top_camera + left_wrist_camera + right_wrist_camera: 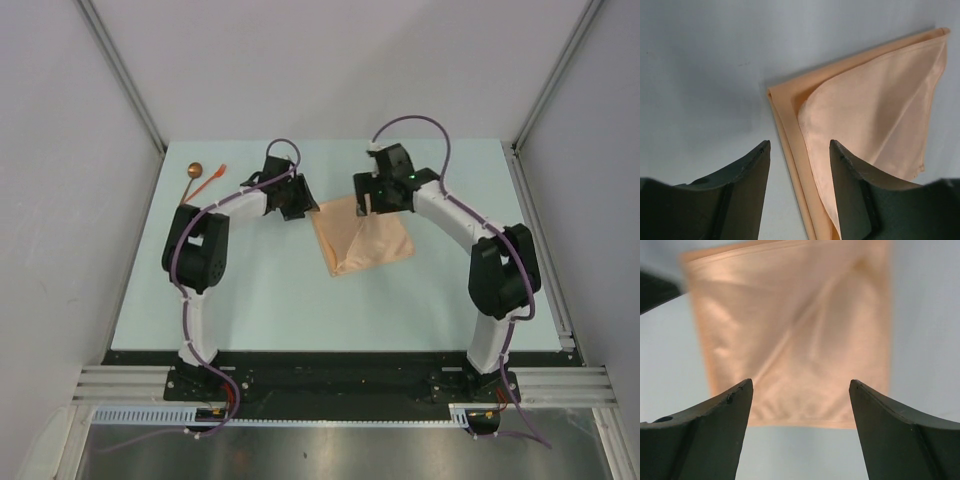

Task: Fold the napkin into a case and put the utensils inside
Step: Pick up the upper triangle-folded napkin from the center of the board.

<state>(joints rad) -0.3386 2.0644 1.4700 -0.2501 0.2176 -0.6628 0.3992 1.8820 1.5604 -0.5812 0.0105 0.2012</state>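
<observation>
The tan-orange napkin [361,238] lies folded in layers on the table, roughly square and set at an angle. My left gripper [298,203] hovers at its left corner, open. In the left wrist view the napkin [875,105] has its folded edge running between the left gripper [799,142] jaws, unpinched. My right gripper [378,203] is open over the far edge. In the right wrist view the napkin [790,325] spreads beyond the right gripper [801,381], with nothing held. The utensils lie at the far left: a spoon [192,175] and an orange-red fork [212,181].
The pale green table [260,290] is walled by grey panels on both sides and at the back. The arm bases stand on a black rail [340,380] at the near edge. Both arms arch inward over the table's far half.
</observation>
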